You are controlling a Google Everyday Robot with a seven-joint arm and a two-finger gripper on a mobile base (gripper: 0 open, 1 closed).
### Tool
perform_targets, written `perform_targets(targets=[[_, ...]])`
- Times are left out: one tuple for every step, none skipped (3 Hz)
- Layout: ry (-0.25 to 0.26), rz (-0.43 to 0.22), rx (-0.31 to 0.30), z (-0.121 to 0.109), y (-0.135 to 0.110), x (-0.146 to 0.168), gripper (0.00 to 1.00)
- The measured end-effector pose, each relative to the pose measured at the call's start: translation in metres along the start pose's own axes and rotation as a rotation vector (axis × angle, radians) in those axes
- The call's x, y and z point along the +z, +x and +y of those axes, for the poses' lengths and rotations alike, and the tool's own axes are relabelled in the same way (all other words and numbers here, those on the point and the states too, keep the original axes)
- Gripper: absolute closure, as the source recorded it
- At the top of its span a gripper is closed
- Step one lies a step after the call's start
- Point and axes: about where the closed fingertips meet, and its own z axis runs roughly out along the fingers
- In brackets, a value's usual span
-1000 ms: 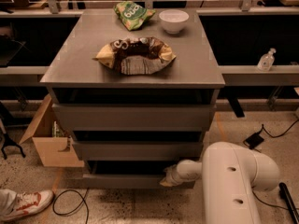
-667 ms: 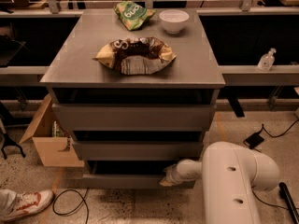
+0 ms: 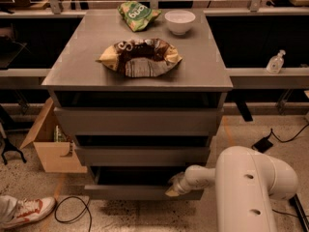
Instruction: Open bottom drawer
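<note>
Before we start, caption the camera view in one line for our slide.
The white robot arm's gripper sits at the top right edge of the flat grey bottom drawer.

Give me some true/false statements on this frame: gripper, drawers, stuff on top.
1. The gripper hovers over the cabinet top. False: it is low down at the bottom drawer, near its right end.
2. A white bowl sits on the cabinet top. True.
3. The white bowl is left of the green bag. False: it is to its right in the view.
4. A cardboard box stands left of the bottom drawer. True.
</note>
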Motion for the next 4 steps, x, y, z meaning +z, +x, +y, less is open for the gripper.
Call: perform_targets(targets=[[-0.022, 0.003, 0.018, 0.031, 0.017, -0.001, 1.00], [-0.026, 0.002, 0.034, 0.044, 0.024, -0.005, 1.00], [-0.026, 0.002, 0.034, 0.044, 0.022, -0.007, 1.00], [-0.043, 0.001, 0.066, 0.078, 0.033, -0.011, 1.00]])
